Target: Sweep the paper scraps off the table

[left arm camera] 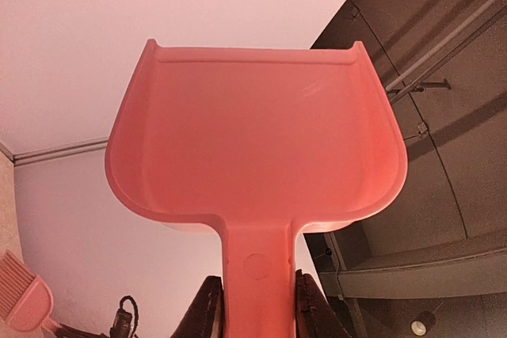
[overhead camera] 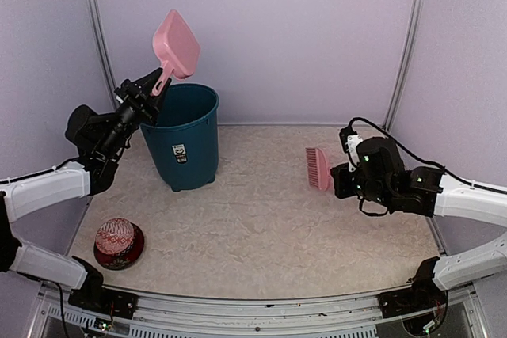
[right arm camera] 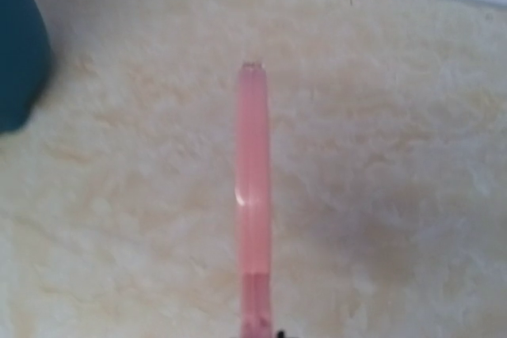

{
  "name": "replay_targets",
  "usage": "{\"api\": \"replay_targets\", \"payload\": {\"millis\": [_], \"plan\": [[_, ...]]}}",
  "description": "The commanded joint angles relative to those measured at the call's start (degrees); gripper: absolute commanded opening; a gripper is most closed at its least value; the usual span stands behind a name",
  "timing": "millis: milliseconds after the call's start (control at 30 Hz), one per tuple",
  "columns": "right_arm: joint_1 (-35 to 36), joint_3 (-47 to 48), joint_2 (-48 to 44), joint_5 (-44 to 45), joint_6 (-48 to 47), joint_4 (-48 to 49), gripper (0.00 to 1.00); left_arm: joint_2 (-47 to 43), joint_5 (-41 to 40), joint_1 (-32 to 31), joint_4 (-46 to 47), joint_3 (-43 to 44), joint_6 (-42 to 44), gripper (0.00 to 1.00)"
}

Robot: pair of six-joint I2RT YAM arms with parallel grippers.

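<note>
- The table [overhead camera: 269, 219] is a broad beige, marbled surface, closed in by lilac walls [overhead camera: 301, 29] with a metal frame [overhead camera: 261, 302] along its near edge.
- At the near left a dark red bowl [overhead camera: 139, 248] stands on the table with a red patterned ball [overhead camera: 116, 237] in it.
- Above and behind the bowl, the left arm [overhead camera: 47, 187] reaches up and to the right.
- The left gripper [overhead camera: 155, 91] has its jaws set narrow and clamped on the handle of the pink dustpan [overhead camera: 176, 45]. The wrist view shows a dark finger [left arm camera: 207, 313] pressed on each side of the handle.
- The dustpan stands raised, scoop uppermost and handle down, over the left rim of the teal bin [overhead camera: 186, 140].
- The bin stands upright on the table at the back left. Its inside is too dark to read.
- The paper scraps cannot be made out in any view, so I cannot tell where they lie.
- Right of the bin and well apart from it, a pink brush [overhead camera: 318, 169] juts leftward from the right gripper [overhead camera: 339, 176], whose jaws are closed on its handle.
- The brush is held clear of the table.
- The right arm [overhead camera: 467, 195] comes in low from the right edge.
</note>
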Motion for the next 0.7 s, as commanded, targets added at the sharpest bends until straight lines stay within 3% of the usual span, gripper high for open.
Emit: {"api": "replay_targets", "payload": {"millis": [0,133,367,667], "plan": [[-0.5,-0.5,-3.4,-0.4,0.8,2.1,0.0,-5.2,0.5,0.0,-3.2,-0.3,6.3,0.0],[-0.5,-1.3,-4.9,-0.3,0.9,2.0,0.0,-10.7,0.7,-1.0,-17.8,2.6,16.5,0.0],[-0.5,-1.5,-6.4,0.5,0.9,1.9,0.0,-16.9,0.9,-4.5,-33.2,4.5,29.3,0.0],[-0.6,-0.8,-7.8,2.8,-1.2,2.1,0.0,-21.7,-8.2,-14.4,-52.2,5.9,46.9,0.0]]}}
